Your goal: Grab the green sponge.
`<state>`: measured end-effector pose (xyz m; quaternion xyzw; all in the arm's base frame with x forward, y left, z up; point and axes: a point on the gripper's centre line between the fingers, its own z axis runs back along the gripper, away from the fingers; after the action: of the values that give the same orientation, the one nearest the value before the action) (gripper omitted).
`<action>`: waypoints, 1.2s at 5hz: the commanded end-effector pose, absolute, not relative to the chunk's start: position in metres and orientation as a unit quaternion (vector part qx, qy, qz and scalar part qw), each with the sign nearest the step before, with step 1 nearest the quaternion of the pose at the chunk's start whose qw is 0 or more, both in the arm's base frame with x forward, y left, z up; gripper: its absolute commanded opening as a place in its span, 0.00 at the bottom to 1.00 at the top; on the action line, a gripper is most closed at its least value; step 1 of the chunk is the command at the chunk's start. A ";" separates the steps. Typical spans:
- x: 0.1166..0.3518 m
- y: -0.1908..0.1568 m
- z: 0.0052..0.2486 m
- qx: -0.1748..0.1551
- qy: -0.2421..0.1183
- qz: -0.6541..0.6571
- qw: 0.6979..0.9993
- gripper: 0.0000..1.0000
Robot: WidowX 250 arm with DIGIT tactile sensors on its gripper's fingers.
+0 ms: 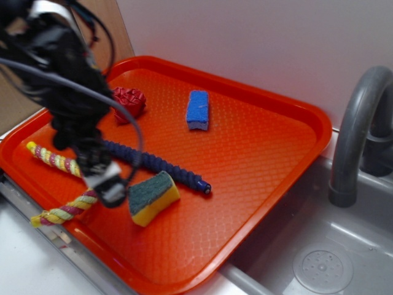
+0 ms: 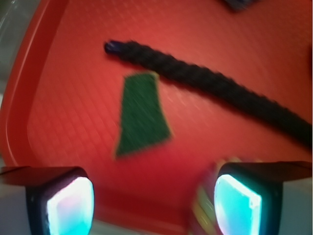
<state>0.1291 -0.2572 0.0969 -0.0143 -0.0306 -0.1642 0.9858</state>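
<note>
Orange textured tray (image 1: 270, 141) beside sink (image 1: 319, 246)

Even, soft light fills the exterior view, with faint shadows on the orange tray (image 1: 270, 153); the dark robot arm (image 1: 67, 80) is smeared by motion blur. The wrist view is blurred throughout, and the tool's (image 2: 154, 203) pads (image 2: 237, 203) glow pale cyan with glare.

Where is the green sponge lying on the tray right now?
In the exterior view, the green sponge lies near the front edge of the orange tray, just beside the dark blue rope and right of the gripper.
</note>
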 end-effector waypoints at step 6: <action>0.155 -0.264 0.045 0.011 0.014 -0.218 0.976 0.00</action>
<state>0.1548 -0.2604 0.0308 0.0326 0.0336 -0.2176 0.9749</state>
